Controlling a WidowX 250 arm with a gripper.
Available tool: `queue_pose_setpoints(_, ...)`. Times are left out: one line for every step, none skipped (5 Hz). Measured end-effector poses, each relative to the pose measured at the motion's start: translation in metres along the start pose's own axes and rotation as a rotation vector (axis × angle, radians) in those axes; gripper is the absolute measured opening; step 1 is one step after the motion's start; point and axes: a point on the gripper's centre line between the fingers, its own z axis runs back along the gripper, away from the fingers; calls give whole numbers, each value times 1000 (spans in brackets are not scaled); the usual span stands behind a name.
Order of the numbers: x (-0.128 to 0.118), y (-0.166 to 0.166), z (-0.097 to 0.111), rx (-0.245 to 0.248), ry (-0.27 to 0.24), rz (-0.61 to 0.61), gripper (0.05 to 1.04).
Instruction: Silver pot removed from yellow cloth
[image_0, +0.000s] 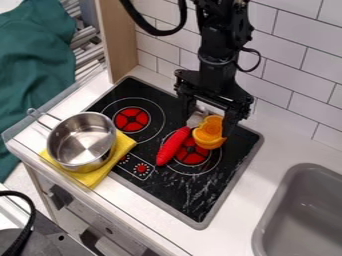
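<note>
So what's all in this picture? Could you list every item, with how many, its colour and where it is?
Pot: one, silver, on the yellow cloth
Yellow cloth: one, under the pot
Stove: one, black, set in the counter
Burners: two, red, on the stove
Long toy: one, red, on the stove
Cup-like toy: one, orange, beside the red one
Small object: one, pale grey, partly hidden, beneath the gripper
Sink: one, grey, lower right
Counter: one, white, around the stove
Wall tiles: several, white, behind
Panel: one, wooden, upper left
Fabric: one, teal, left
Arm: one, black, from the top
Gripper: one, black, over the stove
</note>
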Motion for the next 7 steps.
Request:
queue_pose_setpoints(-8, 1, -10, 5, 38, -4, 1010)
queue_pose_setpoints(-21, 19, -11, 19, 44, -2, 1010)
queue_pose_setpoints(-34, 52, -1, 34, 16, 78, 1010)
queue_pose_setpoints(-54, 86, -5, 50, 24, 173, 1010)
queue_pose_setpoints(-68, 112, -14, 59, 43, 248, 1010)
queue_pose_setpoints(-74, 121, -22, 47, 64, 280, 1010)
queue_pose_setpoints(-76, 123, -30, 30, 80, 290, 1010)
